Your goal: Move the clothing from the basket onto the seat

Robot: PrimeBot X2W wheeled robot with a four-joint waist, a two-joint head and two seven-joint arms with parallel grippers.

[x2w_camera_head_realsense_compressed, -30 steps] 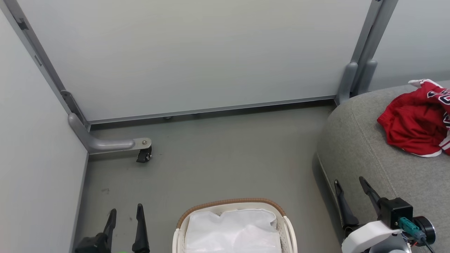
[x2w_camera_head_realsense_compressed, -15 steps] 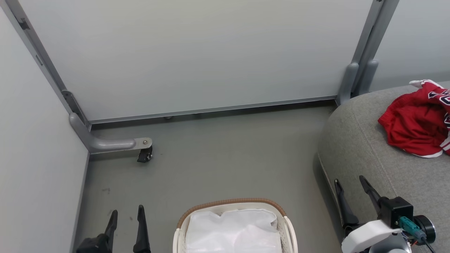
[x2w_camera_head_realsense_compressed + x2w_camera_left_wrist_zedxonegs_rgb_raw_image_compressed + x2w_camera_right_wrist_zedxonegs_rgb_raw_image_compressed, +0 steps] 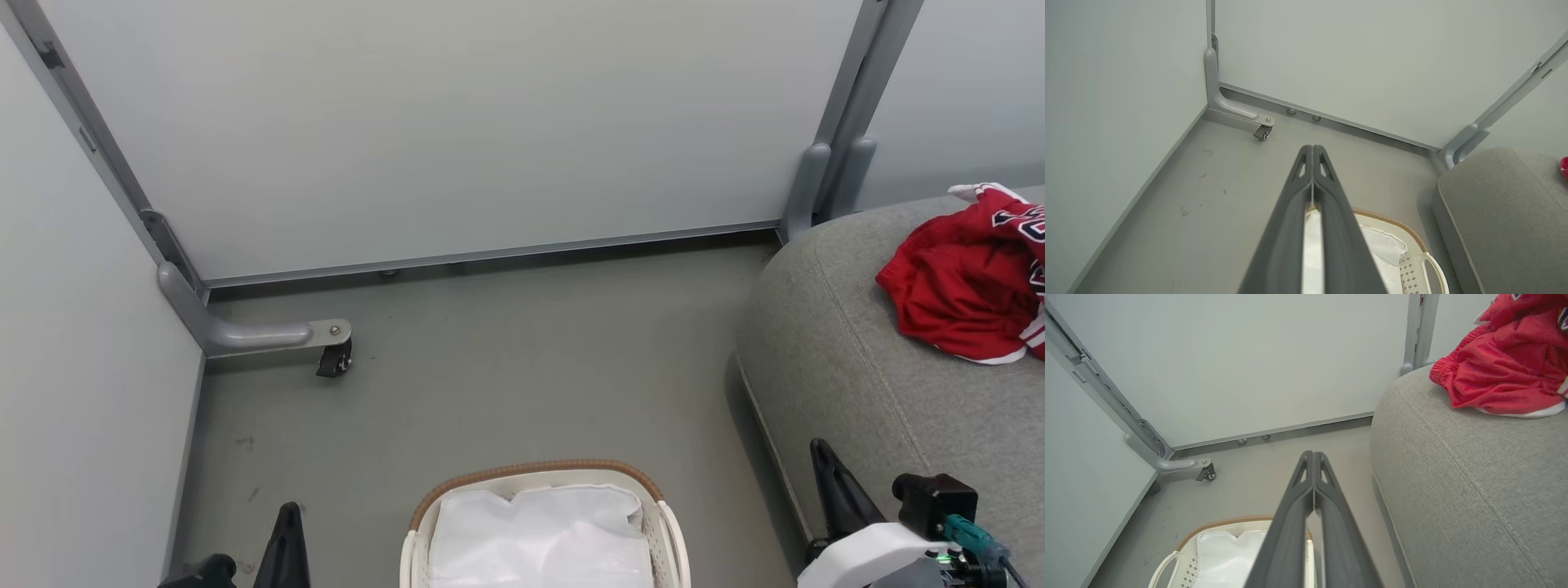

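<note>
Head view: crumpled red basketball jersey and red shorts (image 3: 959, 298) lie on large light-grey fabric couch seat (image 3: 849, 367), far right. Small white perforated plastic basket with tan woven rim (image 3: 535, 469) on grey floor (image 3: 506, 367), bottom centre, white fabric liner (image 3: 539, 531) inside. Left gripper (image 3: 287, 510) lower left, clenched, empty. Right gripper (image 3: 819, 447) lower right, clenched, empty.

Left wrist view: dark fingers (image 3: 1327, 212) meet at tip above floor; basket below, seat at right.

Right wrist view: fingers pressed tip to tip, nothing between; clothing on seat, upper right; basket lower left.
</note>
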